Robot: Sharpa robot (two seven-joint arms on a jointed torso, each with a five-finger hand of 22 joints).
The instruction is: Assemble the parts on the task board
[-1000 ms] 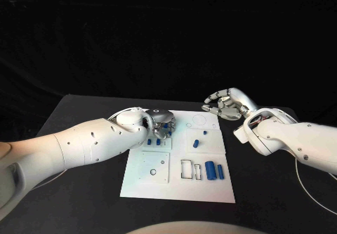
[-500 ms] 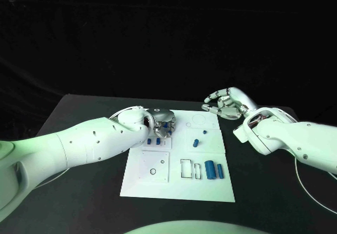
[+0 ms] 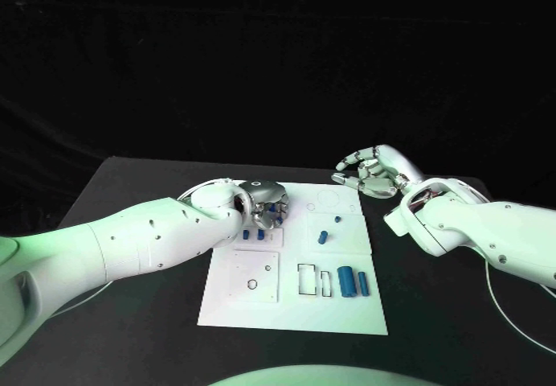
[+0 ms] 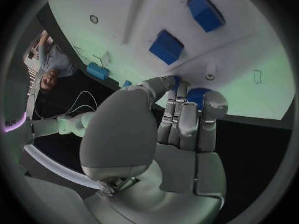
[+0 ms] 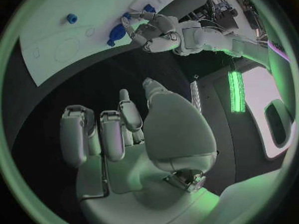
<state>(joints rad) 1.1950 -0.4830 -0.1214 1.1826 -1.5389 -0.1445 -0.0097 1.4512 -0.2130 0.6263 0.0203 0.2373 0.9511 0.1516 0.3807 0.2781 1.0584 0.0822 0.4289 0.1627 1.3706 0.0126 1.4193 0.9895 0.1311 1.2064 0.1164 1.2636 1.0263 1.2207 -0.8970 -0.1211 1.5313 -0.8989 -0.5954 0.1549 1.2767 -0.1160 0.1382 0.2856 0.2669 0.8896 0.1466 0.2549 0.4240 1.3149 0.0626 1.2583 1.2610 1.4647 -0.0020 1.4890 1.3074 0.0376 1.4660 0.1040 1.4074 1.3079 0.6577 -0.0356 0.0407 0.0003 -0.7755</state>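
Where it all sits: a black desk (image 3: 139, 209) carries the white board (image 3: 304, 310), laid flat at its middle, against a black backdrop.
Board layout: raised white panels, outlined rectangles and small round holes mark its surface.
Loose parts: two long blue parts (image 3: 348, 281) lie side by side near the board's near right corner, beside an outlined rectangular slot (image 3: 308, 279); a shorter blue part (image 3: 325, 236) lies further back, with a tiny blue part (image 3: 338, 218) just beyond it.
Parts by the left side: two small blue parts (image 3: 246, 234) stand close together at the board's left edge, just beside the left arm.
Left robot hand (image 3: 265, 204): it is down over the board's far left area, fingers (image 4: 187, 119) curled together, with a blue part (image 4: 197, 95) at the fingertips; it seems pinched there, though the grip itself is partly hidden.
Left wrist view: two blue blocks (image 4: 166, 46) lie on the board beyond the fingers.
Right robot hand (image 3: 373, 172): raised above the desk just past the board's far right corner, grasping nothing, fingers loosely bent and apart.
What blocks the view: the left arm (image 3: 151, 233) covers the board's left edge and part of the desk.
Right wrist view: black desk lies under the spread fingers (image 5: 99, 134), with the board's edge and the left robot hand beyond.
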